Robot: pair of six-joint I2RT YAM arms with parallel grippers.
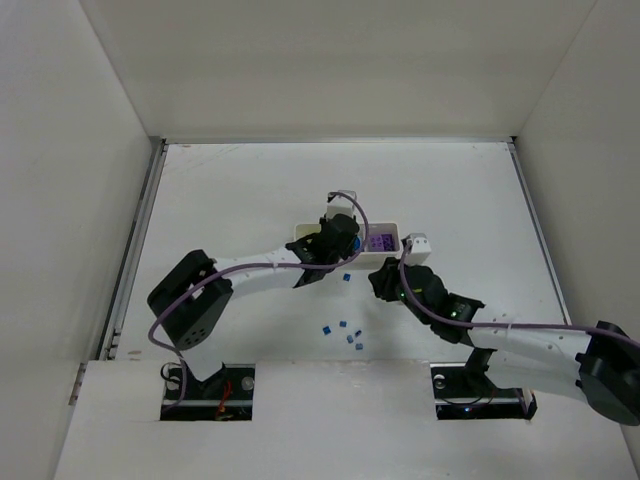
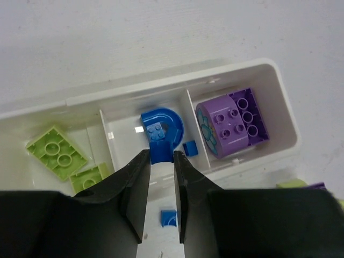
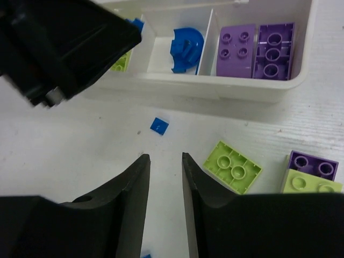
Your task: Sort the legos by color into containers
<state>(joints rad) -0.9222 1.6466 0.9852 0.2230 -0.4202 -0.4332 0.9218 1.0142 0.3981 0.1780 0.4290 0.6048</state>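
Your tray point(image 2: 177, 81) is part-filled, colors kept separate. Your left tool point(image 2: 162, 159) pinches a blue bit point(image 2: 161, 148) over its middle compartment; your right tool point(image 3: 165, 161) stands slightly parted, empty. A lime brick point(image 3: 232, 167), a purple brick point(image 3: 313, 164) and loose bits point(image 1: 345, 332) wait beside the tray.

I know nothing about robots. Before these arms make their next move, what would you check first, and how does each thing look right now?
1. Colours kept apart in the long white plastic tray: lime green bricks, round blue plastic piece and purple bricks each have their own compartment: ok.
2. Left hand shut above the blue compartment; touching the round piece: cannot tell.
3. Right hand empty, jaws slightly apart: ok.
4. Everything sorted: a flat lime green brick, a small purple brick and a tiny blue square bit lie outside the tray: not ok.
5. Hands close but not touching: ok.
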